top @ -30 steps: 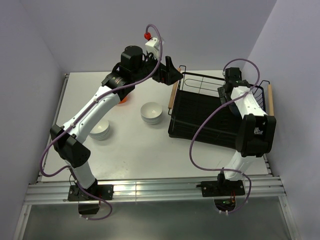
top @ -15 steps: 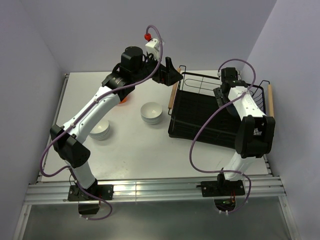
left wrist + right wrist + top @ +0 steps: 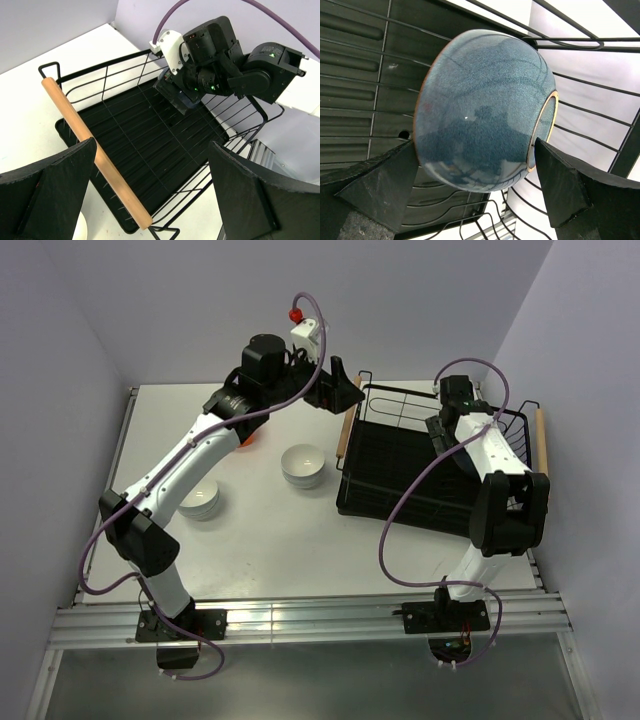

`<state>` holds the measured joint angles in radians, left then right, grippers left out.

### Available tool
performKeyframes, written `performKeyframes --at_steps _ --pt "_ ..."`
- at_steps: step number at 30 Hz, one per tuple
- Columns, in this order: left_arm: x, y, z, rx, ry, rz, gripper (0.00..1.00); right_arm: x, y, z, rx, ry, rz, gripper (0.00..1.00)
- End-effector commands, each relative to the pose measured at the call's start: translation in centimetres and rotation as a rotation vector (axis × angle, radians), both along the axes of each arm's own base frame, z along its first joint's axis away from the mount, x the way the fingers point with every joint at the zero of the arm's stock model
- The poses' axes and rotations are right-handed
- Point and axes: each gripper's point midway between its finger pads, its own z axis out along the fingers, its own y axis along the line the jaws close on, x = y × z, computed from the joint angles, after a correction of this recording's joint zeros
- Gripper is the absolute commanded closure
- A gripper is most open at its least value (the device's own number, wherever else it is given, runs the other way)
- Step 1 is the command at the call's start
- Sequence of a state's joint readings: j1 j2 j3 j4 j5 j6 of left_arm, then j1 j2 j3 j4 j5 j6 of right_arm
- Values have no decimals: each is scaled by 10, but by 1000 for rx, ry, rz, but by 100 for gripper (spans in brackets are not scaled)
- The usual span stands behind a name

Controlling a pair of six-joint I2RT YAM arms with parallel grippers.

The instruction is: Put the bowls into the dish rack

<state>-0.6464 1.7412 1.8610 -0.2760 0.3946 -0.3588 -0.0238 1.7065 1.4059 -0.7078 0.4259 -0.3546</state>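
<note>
While the dish rack point(image 3: 352, 502) sat on the right of the table point(image 3: 270, 550), the top view showed a white bowl point(image 3: 302, 462), a second white bowl point(image 3: 201, 500) and an orange bowl point(image 3: 246, 441) waiting outside it, apparently unloaded. In the left wrist view, the left hand point(image 3: 150, 200) hung over the rack's wooden handle point(image 3: 95, 150) with fingers spread wide and nothing between them, probably kept clear of its partner. In the right wrist view, the dark blue bowl point(image 3: 480, 110) stood on edge against the rack's wires, likely to save room, while the right hand point(image 3: 475, 175) gaped around it, seemingly not gripping.
</note>
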Motion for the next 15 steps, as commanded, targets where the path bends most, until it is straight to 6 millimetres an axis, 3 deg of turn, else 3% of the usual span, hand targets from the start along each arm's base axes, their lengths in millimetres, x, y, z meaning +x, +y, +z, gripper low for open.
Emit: performKeyframes --at_steps 1,4,8,15 --pt "-12 12 31 -36 -76 -4 0 6 -13 8 -41 -38 -32 0" --pt "-11 13 31 -39 -71 -2 1 3 -18 8 -39 -27 -40 0" --pt "-10 14 28 -36 -63 -2 1 0 -5 9 24 -24 -12 0" --pt "-10 18 26 -31 -53 5 1 0 0 13 23 -27 11 0"
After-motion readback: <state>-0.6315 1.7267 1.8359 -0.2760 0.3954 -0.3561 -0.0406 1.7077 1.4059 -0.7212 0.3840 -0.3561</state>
